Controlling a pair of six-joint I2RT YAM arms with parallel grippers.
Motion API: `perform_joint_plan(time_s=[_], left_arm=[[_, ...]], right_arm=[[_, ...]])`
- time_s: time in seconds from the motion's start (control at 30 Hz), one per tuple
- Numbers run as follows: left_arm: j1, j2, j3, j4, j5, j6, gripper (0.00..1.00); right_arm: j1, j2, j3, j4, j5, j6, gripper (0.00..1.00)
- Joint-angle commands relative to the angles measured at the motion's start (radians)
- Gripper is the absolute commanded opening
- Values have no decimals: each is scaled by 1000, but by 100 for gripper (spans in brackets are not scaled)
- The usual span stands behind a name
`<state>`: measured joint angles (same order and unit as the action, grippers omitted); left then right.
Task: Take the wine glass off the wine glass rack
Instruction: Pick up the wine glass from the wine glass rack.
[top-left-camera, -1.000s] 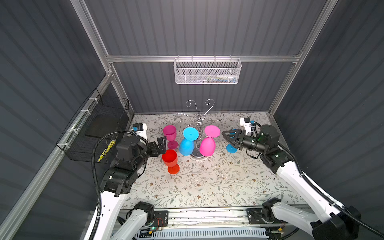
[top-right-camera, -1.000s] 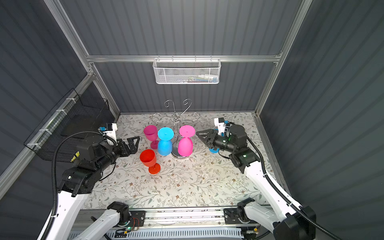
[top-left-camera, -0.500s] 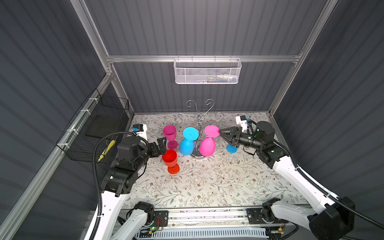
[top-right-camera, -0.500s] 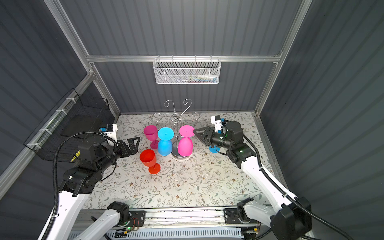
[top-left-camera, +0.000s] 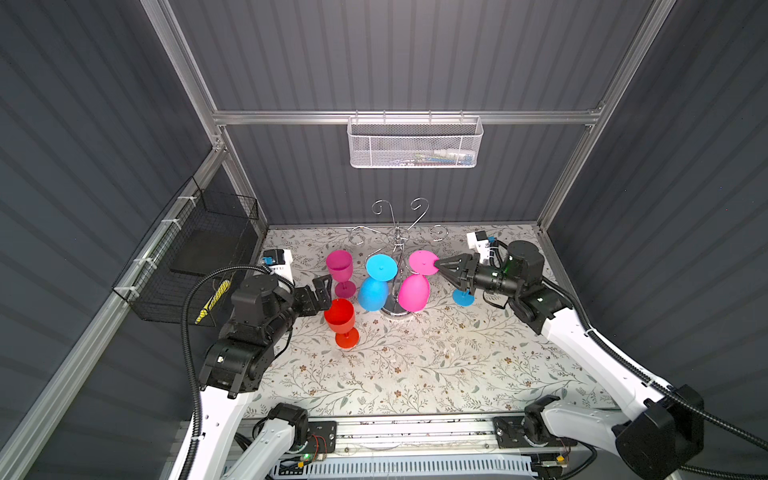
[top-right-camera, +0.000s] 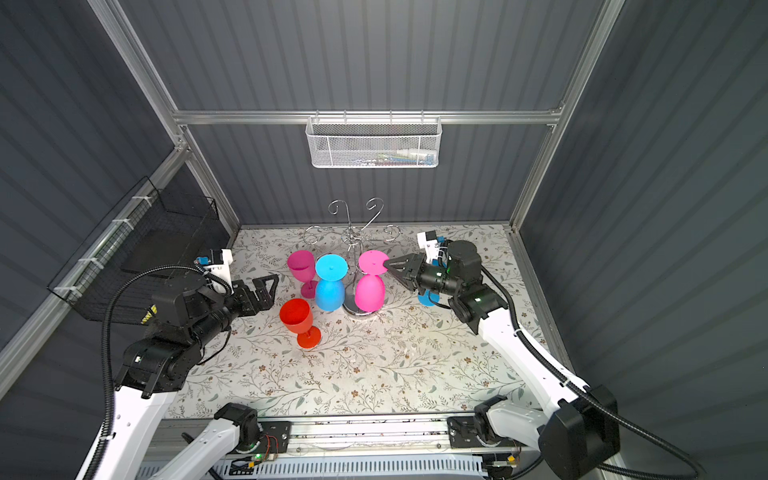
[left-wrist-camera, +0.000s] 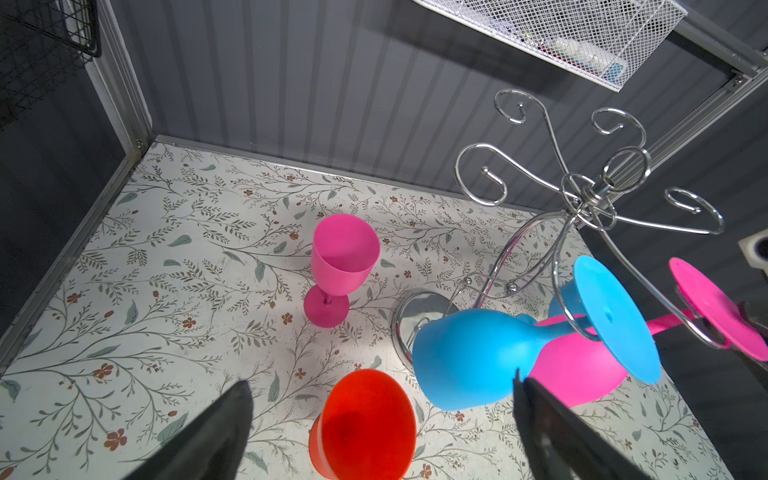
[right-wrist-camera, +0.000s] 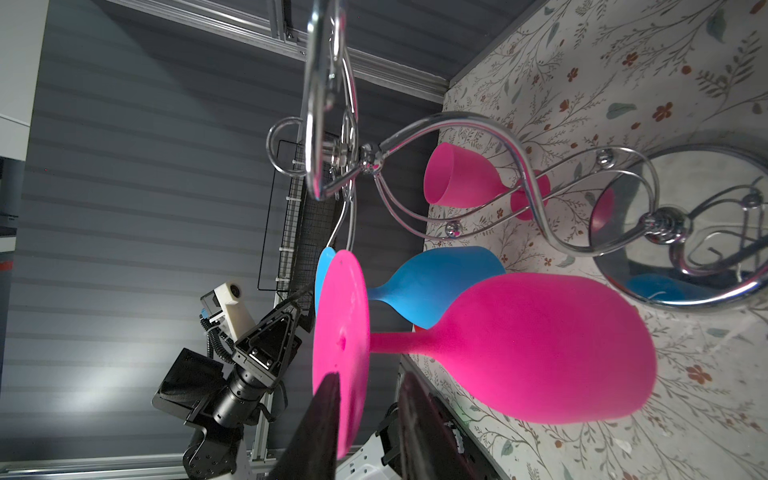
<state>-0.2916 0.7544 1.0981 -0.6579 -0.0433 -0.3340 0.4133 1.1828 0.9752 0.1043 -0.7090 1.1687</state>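
Floral-print tabletop (top-left-camera: 415, 365), grey ribbed walls all round. White mesh basket (top-left-camera: 414, 143) hangs on the back rail above the wine glass rack (top-left-camera: 398, 237). Black wire basket (top-left-camera: 199, 257) is on the side wall, well off to the rack's left-arm side.

Rack is upright near the back wall, disc base on the table. Two glasses hang from it upside down by their feet. Pink wine glass (top-left-camera: 412, 293) is on the right-arm side of the post and blue wine glass (top-left-camera: 372, 294) on the left-arm side, bowls just beside each other above the base.

Right gripper (top-left-camera: 439, 266) is level with the pink glass's foot (right-wrist-camera: 340, 328), on the rack's right-arm side. In the right wrist view its fingers (right-wrist-camera: 324, 415) are narrowly apart, one on each side of the foot's rim. A gap shows between the bowl-side finger and the disc, so no pinch is visible.

Left gripper (top-left-camera: 319, 292) hangs on the rack's left-arm side, fingers (left-wrist-camera: 216, 432) spread wide, holding nothing. It is just beside the red wine glass (top-left-camera: 340, 316), which stands upright in front of the rack.

Magenta wine glass (top-left-camera: 340, 268) stands upright beside the hanging blue one. Another blue foot (top-left-camera: 462, 297) shows on the table under the right gripper, the rest of it hidden.
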Motion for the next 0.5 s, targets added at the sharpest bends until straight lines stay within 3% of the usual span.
perform_joint_plan(time_s=[0.0, 0.47], left_arm=[[3, -10, -12, -14, -3, 0, 100], [3, -4, -6, -12, 0, -2, 100]], right_arm=[[7, -2, 35, 21, -12, -4, 26], [16, -3, 31, 19, 3, -4, 5]])
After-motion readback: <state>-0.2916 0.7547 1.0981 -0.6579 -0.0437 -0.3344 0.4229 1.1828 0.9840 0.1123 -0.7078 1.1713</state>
